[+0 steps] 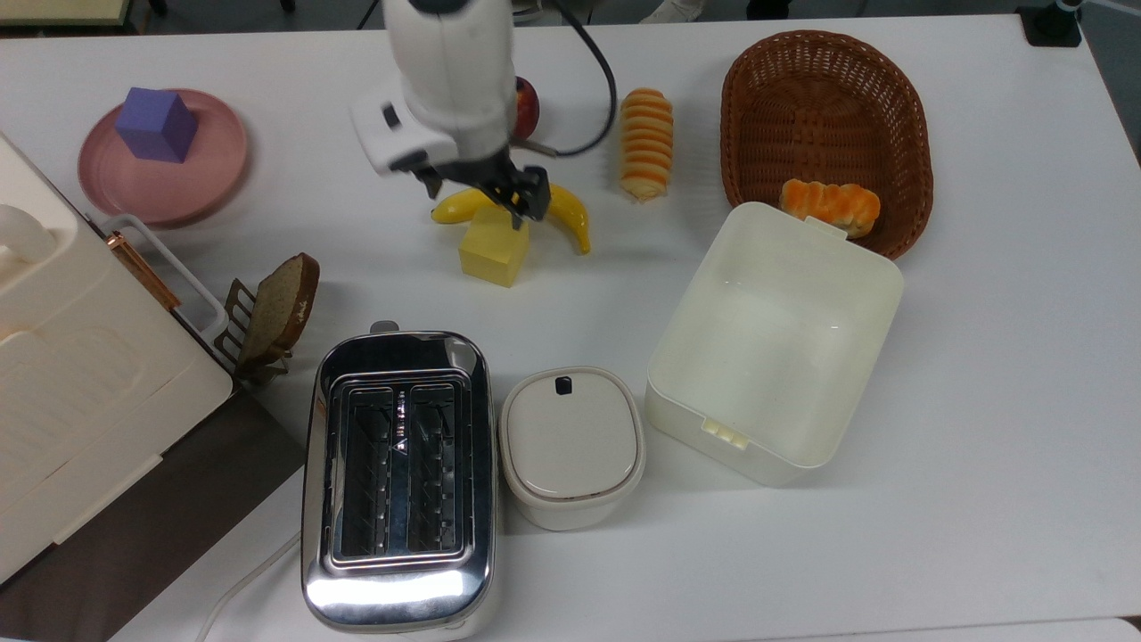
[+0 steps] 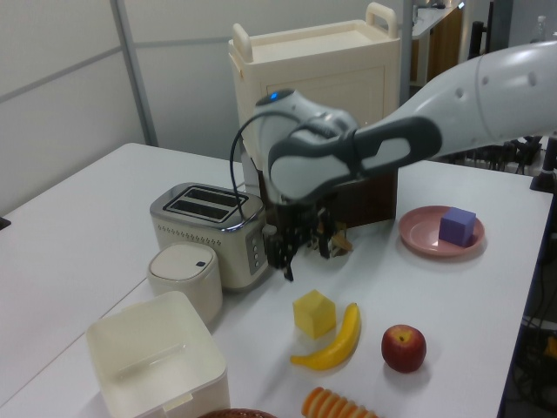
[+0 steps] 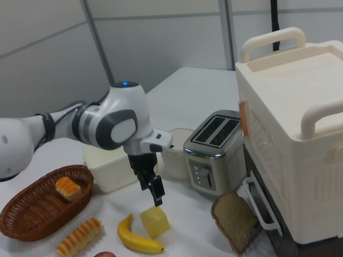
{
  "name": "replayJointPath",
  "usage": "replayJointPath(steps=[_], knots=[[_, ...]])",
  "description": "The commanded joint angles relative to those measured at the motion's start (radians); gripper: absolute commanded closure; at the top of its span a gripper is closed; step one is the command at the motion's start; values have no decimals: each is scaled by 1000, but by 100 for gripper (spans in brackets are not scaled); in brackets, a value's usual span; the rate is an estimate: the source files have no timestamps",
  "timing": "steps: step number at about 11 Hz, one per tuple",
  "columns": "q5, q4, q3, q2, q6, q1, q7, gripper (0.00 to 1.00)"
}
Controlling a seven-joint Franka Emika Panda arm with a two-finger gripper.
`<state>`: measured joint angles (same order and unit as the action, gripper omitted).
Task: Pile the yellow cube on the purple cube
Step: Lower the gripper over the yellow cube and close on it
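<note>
- The end effector (image 1: 481, 194) is seen above the yellow cube (image 1: 493, 247) in the top view, its dark fingers spread wide and nothing held between them.
- In the right view the end effector (image 3: 151, 187) hangs just over the yellow cube (image 3: 155, 221), apart from it, with one fingertip (image 3: 158, 201) pointing down toward the cube's upper face.
- In the left view the end effector (image 2: 303, 252) is placed above and toward the left view's left of the yellow cube (image 2: 314, 313), in front of the toaster (image 2: 209, 231).
- The yellow cube rests on the white table (image 1: 980, 357), touching or just beside the banana (image 1: 570, 212), which curves behind it in the top view.
- The purple cube (image 1: 157, 124) sits on the pink plate (image 1: 205, 183) at the top view's left, well apart from the yellow cube; it is seen in the left view too (image 2: 457, 225), on the plate (image 2: 419, 235).
- A peach (image 2: 404, 347) lies near the banana (image 2: 335, 341) in the left view and is partly covered by the arm in the top view.
- A striped bread roll (image 1: 645, 143) lies between the banana and the wicker basket (image 1: 909, 116), which holds a smaller roll (image 1: 831, 205).
- An open cream box (image 1: 775, 334), a lidded white container (image 1: 571, 444) and the toaster (image 1: 398, 477) stand in a row toward the lower part of the top view.
- A slice of brown bread (image 1: 283, 308) leans in a small rack beside a large cream cabinet (image 1: 71, 374).
</note>
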<state>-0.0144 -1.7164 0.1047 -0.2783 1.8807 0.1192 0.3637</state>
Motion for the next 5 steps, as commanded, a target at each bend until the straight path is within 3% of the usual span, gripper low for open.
replayJointPath(steps=[1,5], knots=[[-31,-57,7,-38,69,23,-28,0],[-45,-130,7,-56,133,45,-28,0]])
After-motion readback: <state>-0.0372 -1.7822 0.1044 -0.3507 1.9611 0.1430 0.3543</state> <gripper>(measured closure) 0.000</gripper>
